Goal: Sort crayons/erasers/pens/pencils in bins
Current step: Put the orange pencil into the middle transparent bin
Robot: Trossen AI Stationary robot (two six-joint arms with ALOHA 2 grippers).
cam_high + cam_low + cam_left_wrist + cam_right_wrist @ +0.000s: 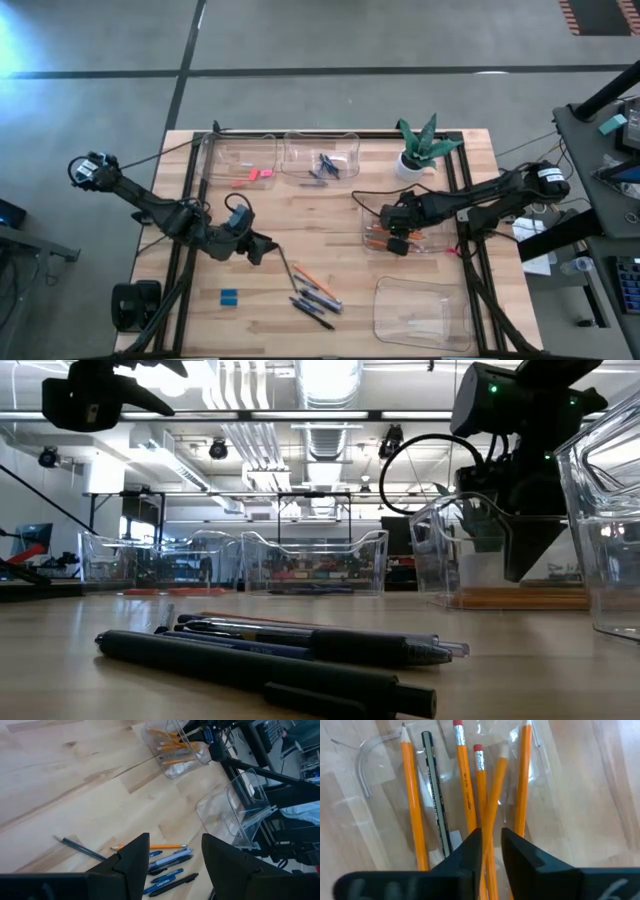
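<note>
Several orange pencils (pixel 412 800) and one dark stick (pixel 434 795) lie in the clear bin (pixel 432 240) at the table's right. My right gripper (pixel 400 240) points down into it, its fingers (pixel 520 860) slightly apart around one slanted orange pencil (pixel 495 790). My left gripper (pixel 260 246) hangs open above the table's left middle. Dark pens (pixel 318 300) and one orange pencil (pixel 303 275) lie loose at the near middle. Two blue erasers lie near left. Pink erasers (pixel 252 176) and blue crayons (pixel 325 166) sit in the far bins. My right gripper comes from above, a finger on each side of the orange pencil's shaft (pixel 490 837). Whether the fingers touch it I cannot tell. The pencil slants across the other pencils in the bin.
A fourth clear bin (pixel 420 312) stands at the near right. A potted plant (pixel 420 150) stands at the far right, with a black cable (pixel 370 200) beside it. A thin dark stick (pixel 80 848) lies apart from the pens. Bare wood lies in the table's middle.
</note>
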